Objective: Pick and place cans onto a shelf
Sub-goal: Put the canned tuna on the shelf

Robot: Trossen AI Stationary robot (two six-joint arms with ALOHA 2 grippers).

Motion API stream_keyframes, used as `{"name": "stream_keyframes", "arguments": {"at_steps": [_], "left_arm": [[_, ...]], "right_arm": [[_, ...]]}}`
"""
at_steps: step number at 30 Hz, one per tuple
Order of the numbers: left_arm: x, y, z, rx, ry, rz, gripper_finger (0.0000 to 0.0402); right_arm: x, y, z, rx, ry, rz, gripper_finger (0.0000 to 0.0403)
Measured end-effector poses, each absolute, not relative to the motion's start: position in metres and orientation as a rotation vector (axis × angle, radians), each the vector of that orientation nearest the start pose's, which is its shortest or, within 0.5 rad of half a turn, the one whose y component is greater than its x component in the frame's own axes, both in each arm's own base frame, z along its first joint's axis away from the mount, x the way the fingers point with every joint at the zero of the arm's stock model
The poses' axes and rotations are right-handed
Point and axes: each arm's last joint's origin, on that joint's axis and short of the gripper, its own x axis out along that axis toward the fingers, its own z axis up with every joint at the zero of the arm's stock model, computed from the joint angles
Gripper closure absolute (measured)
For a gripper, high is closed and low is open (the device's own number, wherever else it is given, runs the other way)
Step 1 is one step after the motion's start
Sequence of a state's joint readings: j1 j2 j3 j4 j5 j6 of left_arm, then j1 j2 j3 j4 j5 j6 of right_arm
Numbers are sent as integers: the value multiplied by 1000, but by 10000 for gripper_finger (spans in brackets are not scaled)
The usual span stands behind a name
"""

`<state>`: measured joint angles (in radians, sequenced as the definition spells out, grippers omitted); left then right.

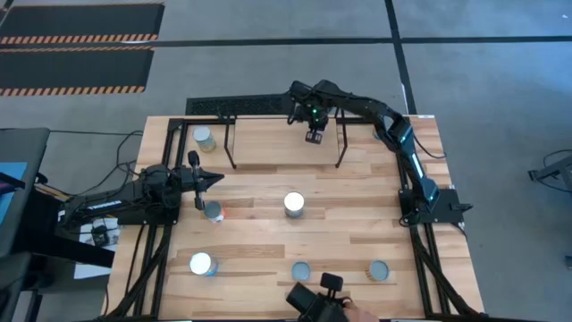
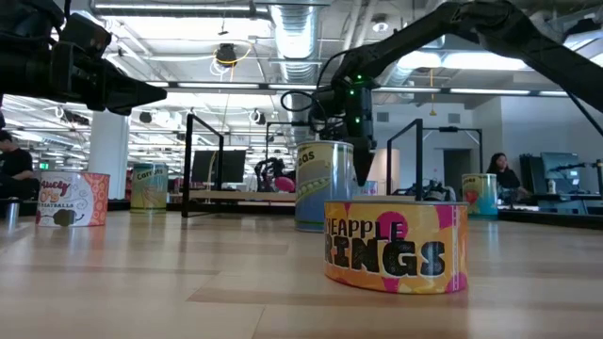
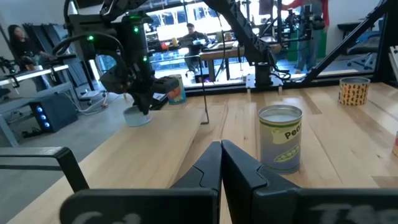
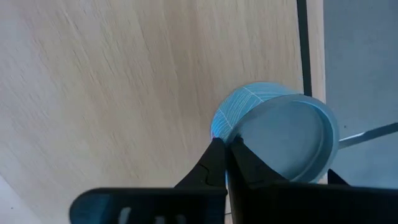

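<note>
**Low view.** Nearest the lens stands the pineapple-rings can (image 2: 396,247), upright on the bench (image 2: 188,282). It partly masks the taller peas can (image 2: 323,184) behind it. Beyond these is the shelf (image 2: 203,165). The right gripper (image 2: 362,179) hangs point-down between its black end frames, and the arm reaches in from the upper right. Three further cans (image 2: 73,199) (image 2: 149,185) (image 2: 480,195) stand farther back. Two seated people (image 2: 497,174) (image 2: 11,160) show in the room.

**High view.** The left gripper (image 1: 217,179) lies level above the bench's left side and points toward the centre. A small can (image 1: 214,211) stands just beside it. Three cans (image 1: 202,264) (image 1: 301,271) (image 1: 379,269) line the near edge.

**Left wrist view.** The left fingers (image 3: 211,168) are pressed together and hold nothing. The peas can stands just ahead, to one side of them.

**Right wrist view.** The right fingers (image 4: 214,162) are all but together at the rim of the blue can (image 4: 283,137). One finger lies outside the can's wall and the other over its grey top. Whether they pinch the rim cannot be told. The can sits at a wooden edge beside a black bar.
</note>
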<state>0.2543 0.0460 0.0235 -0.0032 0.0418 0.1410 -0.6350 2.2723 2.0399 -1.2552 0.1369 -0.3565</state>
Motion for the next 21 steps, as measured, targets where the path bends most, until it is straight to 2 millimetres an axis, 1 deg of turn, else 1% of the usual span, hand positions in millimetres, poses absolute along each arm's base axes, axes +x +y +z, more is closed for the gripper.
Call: {"name": "stream_keyframes", "arguments": {"at_steps": [5, 17, 19, 21], "left_arm": [[96, 24, 168, 136, 40, 210, 401], [96, 24, 167, 133, 40, 210, 401], [96, 24, 167, 133, 40, 210, 401], [96, 24, 167, 133, 40, 210, 402]], "right_arm": [[360, -270, 211, 103, 1551, -354, 378], [361, -269, 212, 65, 1573, -400, 305], [362, -268, 214, 48, 1579, -408, 294], [364, -266, 221, 36, 1570, -405, 285]]}}
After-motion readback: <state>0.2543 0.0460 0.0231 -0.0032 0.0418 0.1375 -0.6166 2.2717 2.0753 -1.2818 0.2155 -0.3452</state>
